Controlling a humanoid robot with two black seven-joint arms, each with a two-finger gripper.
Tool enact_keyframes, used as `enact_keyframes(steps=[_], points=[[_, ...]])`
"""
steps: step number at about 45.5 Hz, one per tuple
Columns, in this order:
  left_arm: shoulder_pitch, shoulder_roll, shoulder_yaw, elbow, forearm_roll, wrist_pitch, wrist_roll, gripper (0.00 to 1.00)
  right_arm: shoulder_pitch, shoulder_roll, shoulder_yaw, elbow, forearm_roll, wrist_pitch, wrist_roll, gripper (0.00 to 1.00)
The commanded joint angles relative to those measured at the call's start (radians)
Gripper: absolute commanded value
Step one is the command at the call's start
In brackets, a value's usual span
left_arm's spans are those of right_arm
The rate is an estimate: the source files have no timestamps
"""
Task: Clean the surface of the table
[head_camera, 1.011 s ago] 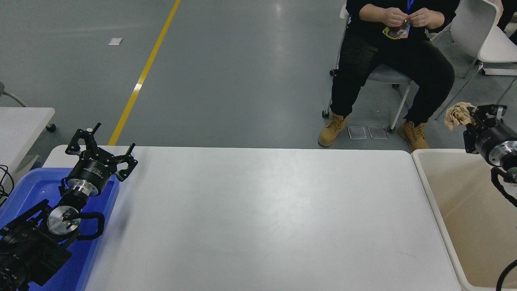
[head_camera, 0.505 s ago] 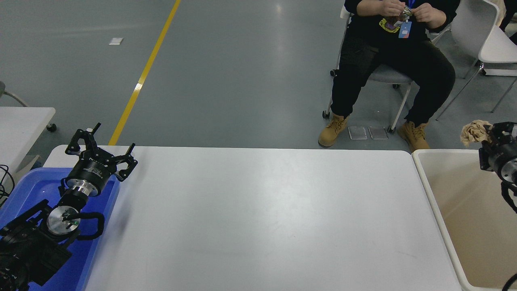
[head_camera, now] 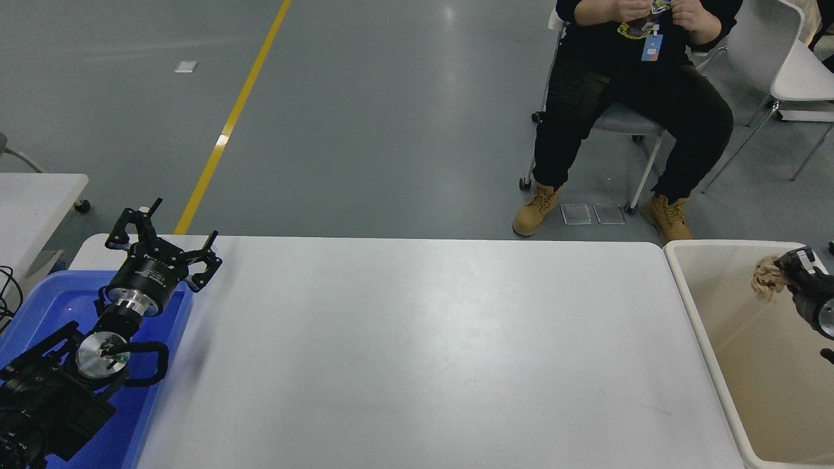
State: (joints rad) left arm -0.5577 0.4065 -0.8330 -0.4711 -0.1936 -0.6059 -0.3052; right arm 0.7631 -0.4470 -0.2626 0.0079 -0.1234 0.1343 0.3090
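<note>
The table surface (head_camera: 417, 352) is a large matte white top, bare in the middle. My right gripper (head_camera: 787, 268) comes in from the right edge and is shut on a crumpled brown paper wad (head_camera: 767, 277), holding it over the cream tub (head_camera: 690, 306) at the table's right end. My left gripper (head_camera: 161, 240) is open and empty, parked at the lower left over the far end of a blue bin (head_camera: 52, 306).
A person sits on a chair (head_camera: 619, 120) beyond the table's far edge, boots (head_camera: 537, 210) on the grey floor. A smaller white table (head_camera: 39, 195) stands at the far left. White chairs (head_camera: 791, 65) stand at the top right.
My right gripper has moved down and to the right with the paper wad, from above the tub's far rim to inside the tub's outline. The left arm has not moved.
</note>
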Motion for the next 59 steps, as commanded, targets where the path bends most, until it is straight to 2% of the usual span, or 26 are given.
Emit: enact_keyframes(steps=[1,17,35,39,45,52,56,59], points=[[-0.001,0.000,0.000,0.000,0.000,0.000,0.000,1.00,-0.028,-0.002,-0.191,-0.009,-0.108,-0.004,-0.002,0.00],[-0.001,0.000,0.000,0.000,0.000,0.000,0.000,1.00,-0.071,-0.002,-0.230,-0.012,-0.263,-0.004,-0.025,0.00],[0.001,0.000,0.000,0.000,-0.001,0.000,0.000,1.00,-0.088,-0.002,-0.259,-0.052,-0.268,-0.008,-0.025,0.00],[-0.001,0.000,0.000,0.000,0.000,0.000,0.000,1.00,-0.088,-0.001,-0.250,-0.052,-0.254,-0.010,-0.024,0.11],[-0.001,0.000,0.000,0.000,-0.001,0.000,0.000,1.00,-0.088,0.002,-0.247,-0.052,-0.249,-0.034,-0.024,0.45],[-0.001,0.000,0.000,0.000,0.000,0.000,0.000,1.00,-0.090,0.004,-0.245,-0.046,-0.249,-0.097,-0.022,0.73],[0.001,0.000,0.000,0.000,0.000,0.000,0.001,1.00,-0.090,0.004,-0.245,-0.043,-0.249,-0.111,-0.022,0.93],[-0.001,0.000,0.000,-0.001,0.000,0.000,0.000,1.00,-0.090,0.004,-0.245,-0.040,-0.248,-0.110,-0.022,0.96]])
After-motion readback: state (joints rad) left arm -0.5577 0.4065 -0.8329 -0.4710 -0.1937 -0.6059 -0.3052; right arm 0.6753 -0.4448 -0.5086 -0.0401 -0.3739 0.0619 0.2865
